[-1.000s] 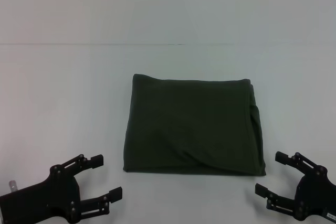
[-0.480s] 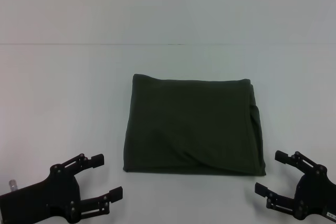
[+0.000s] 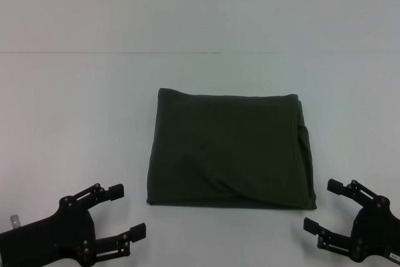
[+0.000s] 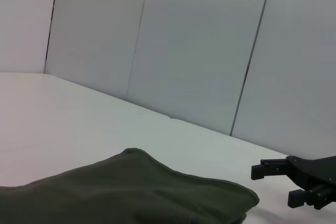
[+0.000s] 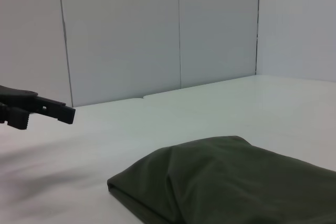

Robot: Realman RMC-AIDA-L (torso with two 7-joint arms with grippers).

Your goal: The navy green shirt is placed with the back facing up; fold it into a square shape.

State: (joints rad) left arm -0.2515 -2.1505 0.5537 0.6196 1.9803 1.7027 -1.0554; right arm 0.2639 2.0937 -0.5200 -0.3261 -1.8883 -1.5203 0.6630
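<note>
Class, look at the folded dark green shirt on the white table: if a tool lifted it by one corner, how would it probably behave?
The shirt would likely droop and unfold: its layers lie loose, with soft wrinkles near its front edge. It probably would not roll or tip, since it lies flat on the table. Pushed, it may bunch rather than slide whole. The left tool and right tool sit apart from it, open.

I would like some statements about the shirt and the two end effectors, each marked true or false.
1. The shirt lies folded into a rough square on the table. True.
2. The left end effector grips the shirt. False: it is open, apart from the cloth.
3. The right end effector is open near the shirt's near right corner. True.
4. Cream lettering shows on top. False: only plain green shows.
</note>
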